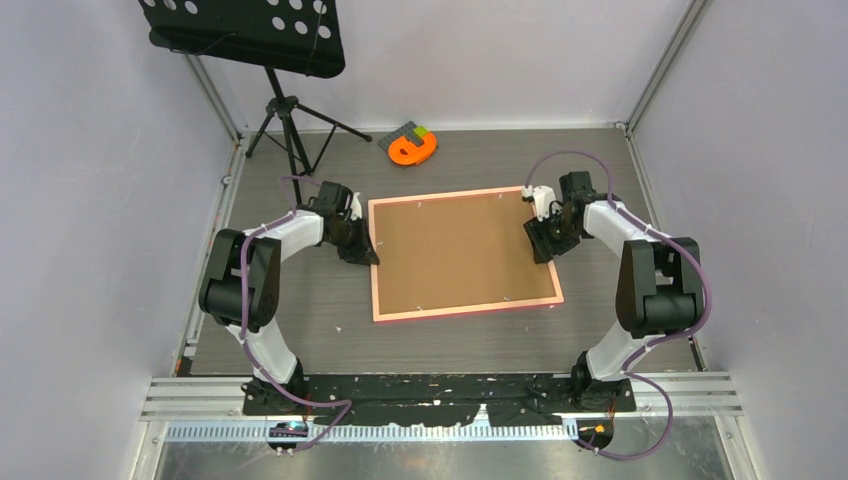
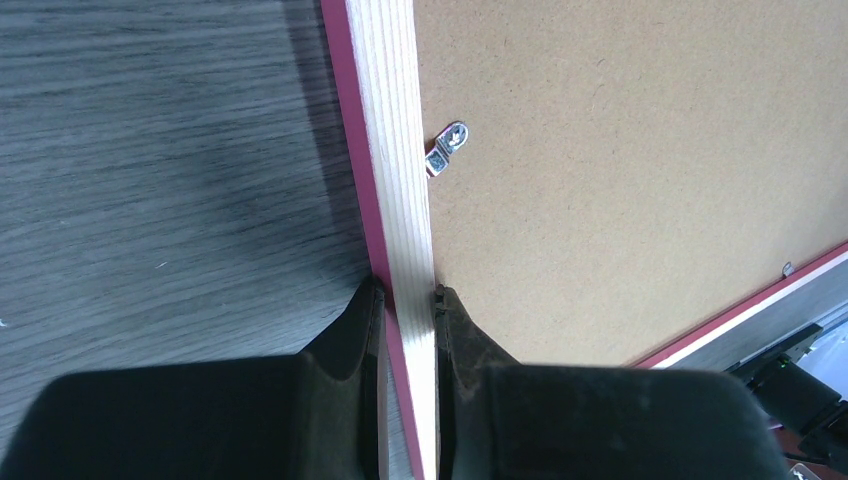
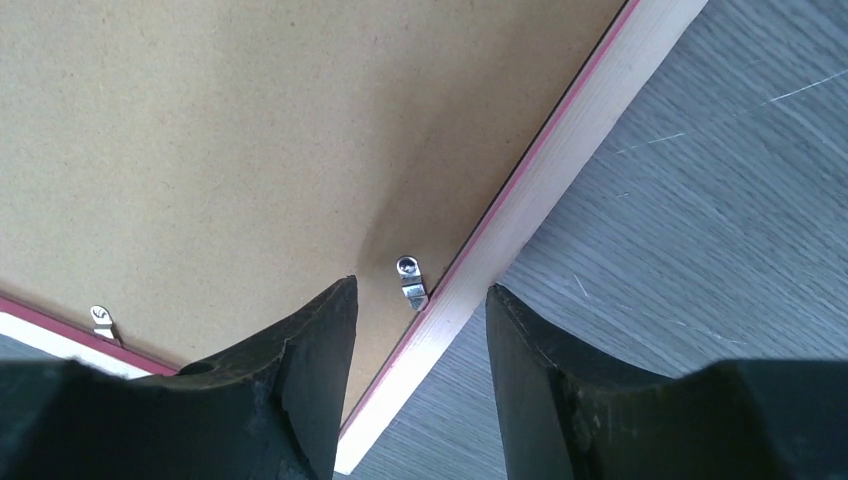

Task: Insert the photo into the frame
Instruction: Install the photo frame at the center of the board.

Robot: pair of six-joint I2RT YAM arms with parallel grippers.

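While the frame (image 2: 395, 120) lies back-up on the desk (image 2: 150, 200), left jaws pinch its left rail; right jaws stand apart, astride the right rail.

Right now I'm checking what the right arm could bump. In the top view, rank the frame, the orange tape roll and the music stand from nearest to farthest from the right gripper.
From the right gripper:
1. the frame: its right edge lies between the open jaws.
2. the orange tape roll: at the far side, to the gripper's left.
3. the music stand: in the far left corner.
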